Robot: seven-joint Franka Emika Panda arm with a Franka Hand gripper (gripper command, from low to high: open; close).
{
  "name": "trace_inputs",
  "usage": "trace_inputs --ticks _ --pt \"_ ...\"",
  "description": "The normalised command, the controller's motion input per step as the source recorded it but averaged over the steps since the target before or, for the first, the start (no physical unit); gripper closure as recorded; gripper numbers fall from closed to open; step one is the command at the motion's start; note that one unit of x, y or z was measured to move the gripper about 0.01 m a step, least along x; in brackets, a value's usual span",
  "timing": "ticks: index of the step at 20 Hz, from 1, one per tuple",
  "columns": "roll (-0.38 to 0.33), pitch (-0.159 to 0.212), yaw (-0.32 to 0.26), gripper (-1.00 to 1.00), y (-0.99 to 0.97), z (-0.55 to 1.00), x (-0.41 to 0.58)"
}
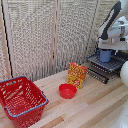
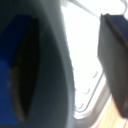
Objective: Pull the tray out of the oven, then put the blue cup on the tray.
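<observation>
Woven screen stood behind light wooden table (image 1: 95,107). Blue cup (image 1: 105,55) sat directly beneath gripper (image 1: 106,47), on tray (image 1: 116,64) drawn out from oven (image 1: 102,72). Whether fingers pinched cup: couldn't tell, wrist view blurred. Orange box (image 1: 77,75) and red bowl (image 1: 67,90) stood near oven, red basket (image 1: 22,100) well apart from it.

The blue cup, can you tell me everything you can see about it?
The blue cup is small, light blue and looks like plastic. It stands upright on the pulled-out tray of dark wire bars, at the exterior view's right. The robot's claw is right above it at its rim; whether it grips can't be told. What looks like a handle shows on its left. The wrist view is too blurry to add more.
</observation>
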Motion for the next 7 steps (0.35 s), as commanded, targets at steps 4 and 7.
trace_inputs --ticks 4,7 --pt "0.0 0.027 -0.136 -1.0 0.0 0.68 -0.061" --pt "0.004 0.025 -0.172 -1.0 0.0 0.74 -0.01"
